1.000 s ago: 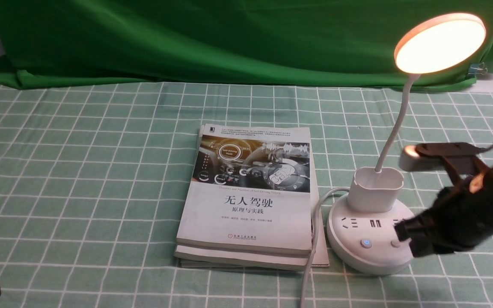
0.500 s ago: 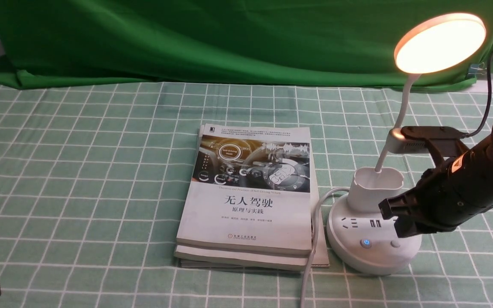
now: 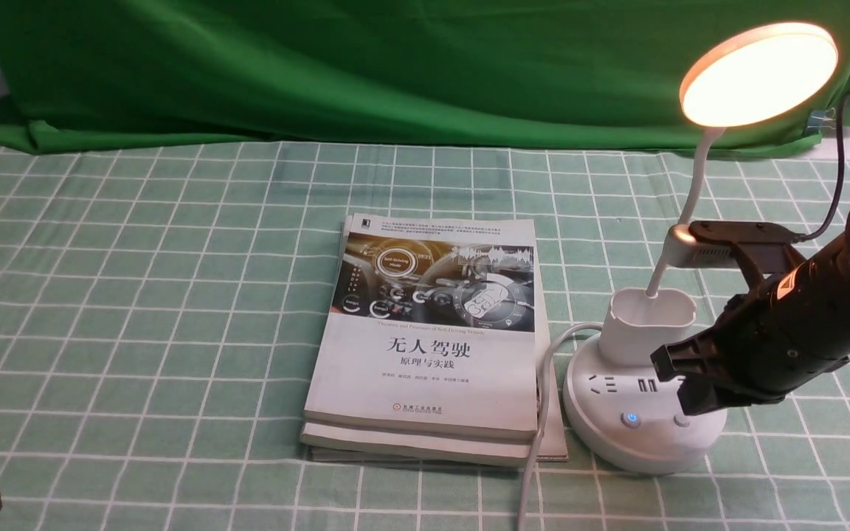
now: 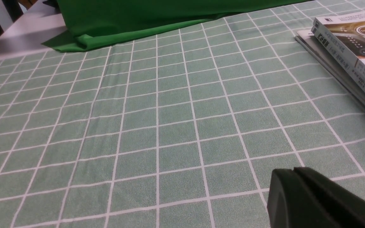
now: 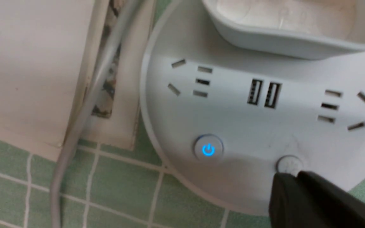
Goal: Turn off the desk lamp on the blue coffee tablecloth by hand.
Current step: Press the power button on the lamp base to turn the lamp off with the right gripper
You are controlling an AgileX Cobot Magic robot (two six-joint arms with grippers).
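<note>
- Loads of free room across the left half of the blue coffee tablecloth point(image 3: 137, 295), with just the left gripper point(image 4: 291, 172) low over bare cloth, fingers pressed together.
- Tighter on the right: stack of books point(image 3: 432, 339) just beside the desk lamp point(image 3: 646, 328), grey cable point(image 3: 536, 442) squeezed between them and running off the near edge.
- Dark green cloth point(image 3: 395, 66) bunched along the far edge.
- Sits well right of centre on the checked cloth, disc head point(image 3: 758, 74) glowing warm, blue power button point(image 3: 631, 420) lit on the round base.
- Closed-up right gripper point(image 3: 679, 383) with its tip right at the plain button point(image 5: 288, 164); can't tell if actually touching.
</note>
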